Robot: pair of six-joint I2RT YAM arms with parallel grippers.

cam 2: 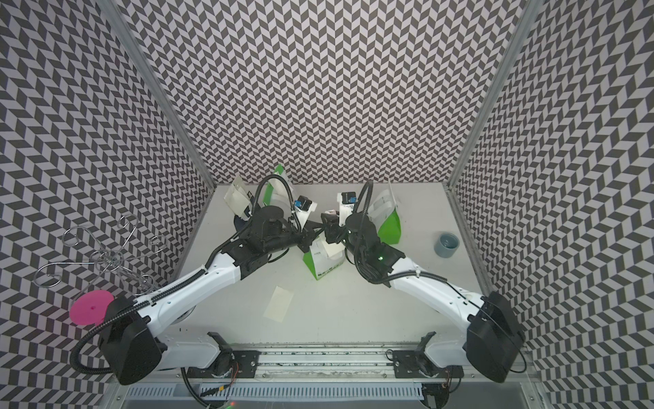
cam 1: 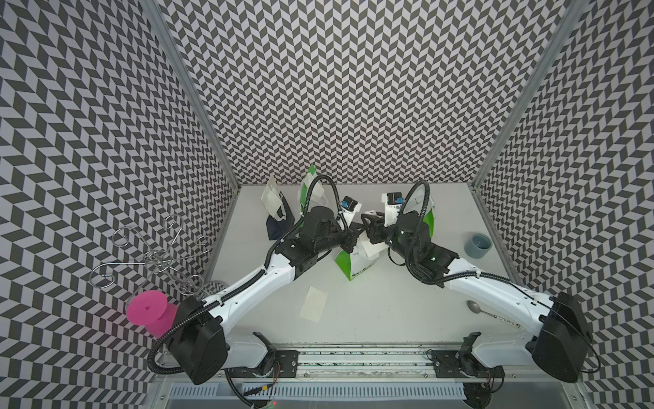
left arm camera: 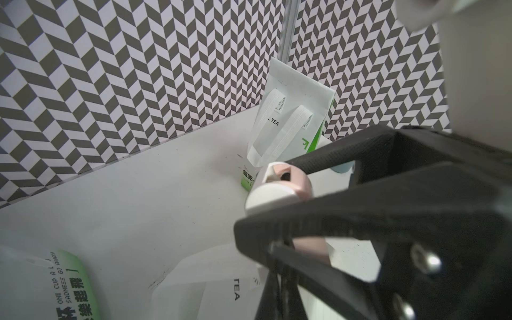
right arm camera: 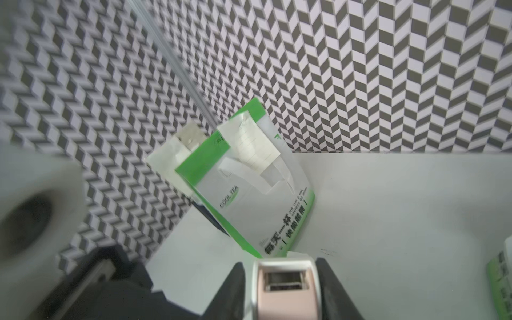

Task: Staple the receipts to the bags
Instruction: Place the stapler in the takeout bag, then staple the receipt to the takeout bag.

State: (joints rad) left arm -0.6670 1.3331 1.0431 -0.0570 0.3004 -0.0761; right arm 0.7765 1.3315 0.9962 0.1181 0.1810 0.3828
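Listing: left pincer (cam 1: pixel 355 235) closed on pinkish-white stapler above middle green-and-white bag (cam 1: pixel 348 267), receipt (cam 1: pixel 371 249) just beside it; right pincer (right arm camera: pixel 280 270) straddling pinkish-white stapler (right arm camera: pixel 286 300), clamped or slack not discernible; loose receipt (cam 1: pixel 313 304) flat on table (cam 1: pixel 389 311), well apart from both pincers.

One green-and-white bag (cam 1: pixel 348 265) upright mid-table, loose cream receipt (cam 1: pixel 313 304) flat near it (not touching).

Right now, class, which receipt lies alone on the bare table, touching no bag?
The flat receipt nearest the robot's base, in front of the middle green bag; the others sit against bags.
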